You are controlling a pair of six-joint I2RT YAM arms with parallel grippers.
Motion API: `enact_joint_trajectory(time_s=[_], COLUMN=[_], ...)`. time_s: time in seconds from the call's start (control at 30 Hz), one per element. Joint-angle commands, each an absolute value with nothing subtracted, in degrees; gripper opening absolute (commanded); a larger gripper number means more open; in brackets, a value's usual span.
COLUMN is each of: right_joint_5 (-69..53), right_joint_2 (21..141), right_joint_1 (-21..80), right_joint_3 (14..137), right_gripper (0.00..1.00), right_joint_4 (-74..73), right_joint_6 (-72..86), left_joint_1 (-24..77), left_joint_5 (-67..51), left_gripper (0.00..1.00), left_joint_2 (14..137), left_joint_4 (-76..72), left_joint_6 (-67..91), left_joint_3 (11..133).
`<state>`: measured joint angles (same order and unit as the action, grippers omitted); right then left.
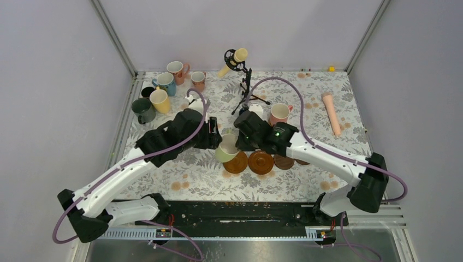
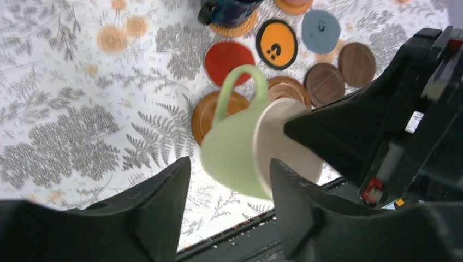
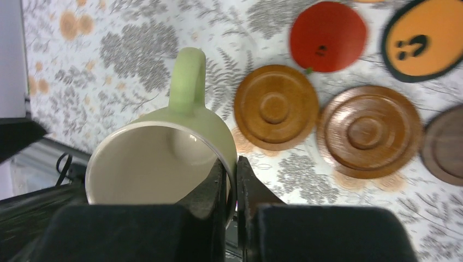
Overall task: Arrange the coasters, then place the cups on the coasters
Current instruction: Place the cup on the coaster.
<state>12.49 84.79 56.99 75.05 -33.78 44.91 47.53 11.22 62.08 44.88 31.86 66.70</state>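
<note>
A pale green cup with a cream inside hangs tilted over the left end of the coaster row. My right gripper is shut on the cup's rim, one finger inside and one outside. My left gripper is open just beside the cup, its fingers apart from it. Below lie wooden coasters, a red coaster and a black-rimmed orange coaster. A grey-blue coaster and dark brown coasters lie further along. A navy cup stands on a cork coaster.
Several cups stand at the back left: pink, light blue, yellow, dark green. A pink cup stands behind my right arm. A cream microphone on a black stand and a pink cylinder are further back.
</note>
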Motion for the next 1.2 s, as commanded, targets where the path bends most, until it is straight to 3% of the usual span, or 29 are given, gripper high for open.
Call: enact_joint_trajectory(time_s=[0.0,0.1,0.17,0.2,0.33,0.6,1.17], right_joint_5=[25.9,33.0,37.3,38.7,39.8,37.5,32.0], right_joint_2=[74.8,69.0,66.6,65.8,62.8,64.3,79.4], right_joint_1=[56.4,55.4,53.5,52.0,43.0,27.5,20.0], right_joint_3=[73.0,70.4,70.9,71.4,71.2,70.1,67.4], right_gripper=[0.00,0.00,0.00,0.00,0.00,0.00,0.00], right_joint_4=[-36.4,-41.7,-48.8,-52.5,-59.6,-58.6,-44.7], right_joint_6=[50.5,55.6,60.4,62.2,66.3,66.1,61.7], left_joint_1=[47.6,47.6,47.6,47.6,47.5,47.5,47.5], left_joint_5=[11.6,14.1,16.6,17.9,24.1,31.2,34.3], left_gripper=[0.61,0.78,0.96,0.98,0.99,0.99,0.99], left_joint_2=[57.6,56.7,56.6,56.6,56.5,54.5,54.0], left_joint_4=[39.5,40.4,41.7,42.3,44.2,44.5,42.9], left_joint_6=[31.7,30.0,28.4,27.6,23.8,19.3,15.7], left_joint_3=[67.3,68.8,69.8,70.2,71.8,70.3,64.9])
